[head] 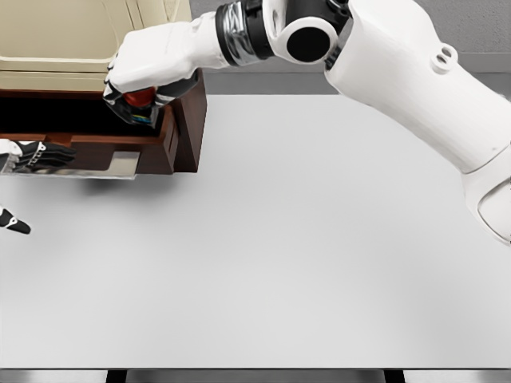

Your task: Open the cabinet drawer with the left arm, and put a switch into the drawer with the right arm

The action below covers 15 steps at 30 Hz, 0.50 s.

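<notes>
- Right hand (148, 80) reaches across from the right; fingers curled around the switch (140, 97), which shows as a red cap with coloured bits under the palm.
- Switch sits in that grasp, directly over the open drawer (172, 140) of the cabinet (96, 40), not yet set down as far as I can judge.
- Left hand (36, 155) lies below and to the left of the right hand, at the drawer's pale front edge; fingers dark, extended, seemingly relaxed; contact with the front unclear.
- Handling guess: small, rigid, light; the cap looks smooth, may slip. Best held by the body sides, not the cap.
- Bench (319, 239) spreads wide below and right of the hands.
</notes>
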Motion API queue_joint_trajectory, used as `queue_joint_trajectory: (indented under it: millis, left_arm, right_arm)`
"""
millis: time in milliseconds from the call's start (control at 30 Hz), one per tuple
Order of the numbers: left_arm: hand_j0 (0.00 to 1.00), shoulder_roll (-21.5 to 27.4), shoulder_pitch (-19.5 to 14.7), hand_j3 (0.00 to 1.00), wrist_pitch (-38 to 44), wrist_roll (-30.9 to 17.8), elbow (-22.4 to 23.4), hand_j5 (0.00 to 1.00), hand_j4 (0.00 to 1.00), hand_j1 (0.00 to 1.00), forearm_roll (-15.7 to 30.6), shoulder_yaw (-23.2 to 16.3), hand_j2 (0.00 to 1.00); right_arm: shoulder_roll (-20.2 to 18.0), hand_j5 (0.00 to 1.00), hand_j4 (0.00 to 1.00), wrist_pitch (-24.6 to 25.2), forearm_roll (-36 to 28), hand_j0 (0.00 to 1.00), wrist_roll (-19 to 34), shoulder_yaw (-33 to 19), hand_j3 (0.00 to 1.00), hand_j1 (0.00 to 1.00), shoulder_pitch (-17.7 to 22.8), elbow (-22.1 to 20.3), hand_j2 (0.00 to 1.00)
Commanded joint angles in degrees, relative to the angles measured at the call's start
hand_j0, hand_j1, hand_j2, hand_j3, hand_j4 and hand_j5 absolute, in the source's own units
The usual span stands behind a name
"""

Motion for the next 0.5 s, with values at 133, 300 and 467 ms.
queue_joint_trajectory:
  millis: [133, 300, 467]
  left_arm:
    - [1.0, 2.35, 0.97, 1.0, 0.1, 0.02, 0.05, 1.0, 1.0, 1.0, 1.98, -0.12, 1.0]
    - [1.0, 2.61, 1.67, 1.0, 0.1, 0.02, 0.05, 1.0, 1.0, 1.0, 2.42, -0.12, 1.0]
    - [1.0, 2.26, 1.5, 1.0, 0.1, 0.02, 0.14, 1.0, 1.0, 1.0, 2.25, 1.2, 1.0]
  right_arm:
    - [3.96, 0.43, 0.43, 0.54, -0.19, 0.43, -0.03, 0.51, 0.43, 0.43, -0.35, 5.28, 0.43]
    - [5.27, 0.43, 0.43, 0.54, -0.11, 0.43, -0.03, 0.51, 0.43, 0.43, -0.53, 8.45, 0.43]
    - [6.77, 0.44, 0.44, 0.45, -0.11, 0.44, -0.03, 0.51, 0.44, 0.44, -0.88, 10.91, 0.44]
